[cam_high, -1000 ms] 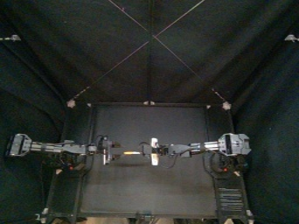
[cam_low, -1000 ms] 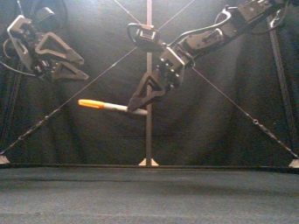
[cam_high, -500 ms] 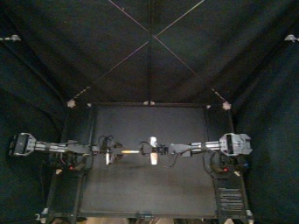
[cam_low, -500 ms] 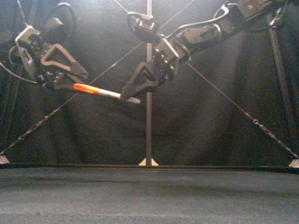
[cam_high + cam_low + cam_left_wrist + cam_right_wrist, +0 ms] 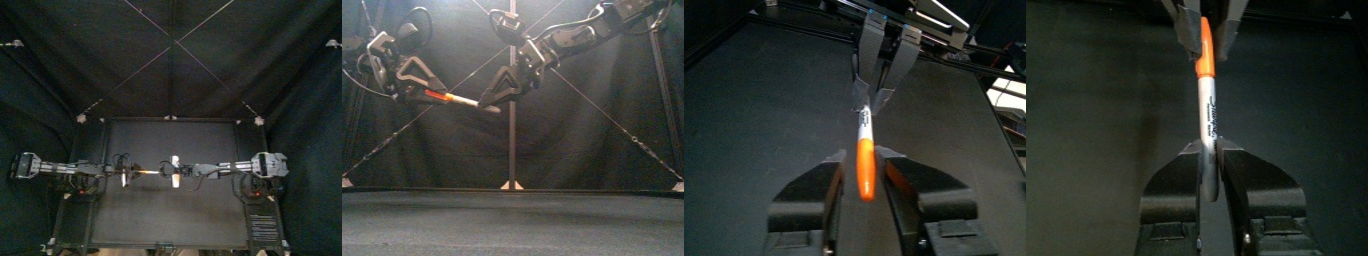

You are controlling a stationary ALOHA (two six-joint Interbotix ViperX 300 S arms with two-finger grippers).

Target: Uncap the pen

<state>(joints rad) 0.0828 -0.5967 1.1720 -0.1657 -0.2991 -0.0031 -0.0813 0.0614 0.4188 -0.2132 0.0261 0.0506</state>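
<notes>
Currently: pen held aloft, cap on

Surface and room. Black table, bare where it can be seen. A black curtain closes the back and both sides. Both arms reach in level from either side and meet over the middle of the table.

Position of item. The pen is in the air, well above the table and a little left of centre in the front view. It runs left to right between the two arms. It is tilted: the orange cap is the higher end and points to the left arm, and the pale barrel slopes down to the right arm. Cap and barrel are joined, with no gap at the seam.

Fingers. The right gripper has its fingers pressed together on the barrel's rear end, pinching it from both sides, and the barrel runs straight out between them. The left gripper faces it end on. Its fingers are spread a little wider than the cap and stand on either side of it, just beside it, with a narrow dark gap on each side in the left wrist view. The cap lies between them along most of its length. The two grippers are near each other but apart, with bare barrel showing between them
</notes>
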